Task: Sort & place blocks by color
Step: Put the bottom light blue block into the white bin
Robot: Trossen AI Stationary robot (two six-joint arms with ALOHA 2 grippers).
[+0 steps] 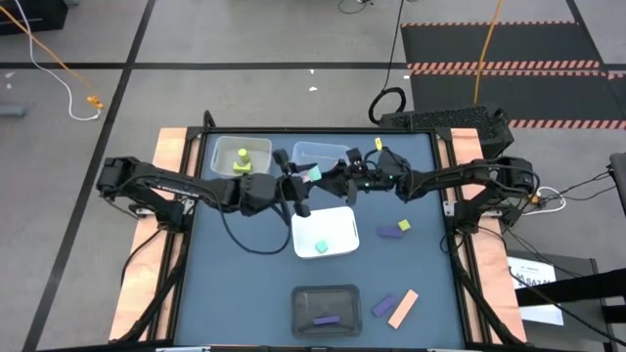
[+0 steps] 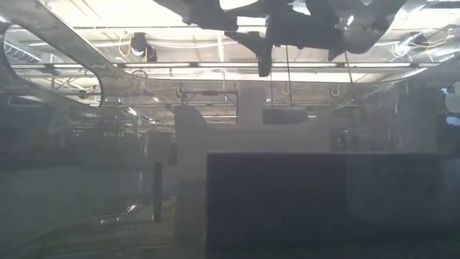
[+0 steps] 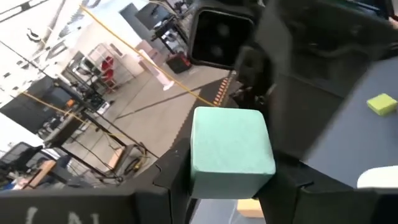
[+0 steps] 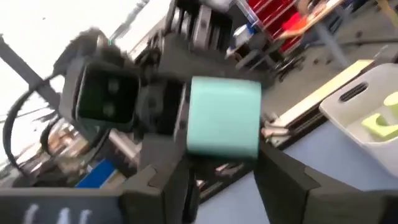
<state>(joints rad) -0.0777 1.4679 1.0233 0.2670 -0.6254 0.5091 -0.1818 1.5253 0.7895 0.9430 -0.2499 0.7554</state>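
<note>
Meeting above the dark desk point(image 1: 254, 284), the left tool point(image 1: 305, 181) and right tool point(image 1: 337, 181) both flank one small mint-teal foam cube point(image 1: 314, 174), the left tool's fingers pressed against its sides while the right tool's grip cannot be told.

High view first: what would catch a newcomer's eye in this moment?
Both arms meet above the table's middle with a mint-teal cube between the left end effector and the right end effector, just above the white tray, which already holds one mint-teal block. Yellow-green blocks sit in the far-left tray, and a purple bar lies in the dark tray near the front edge.
</note>
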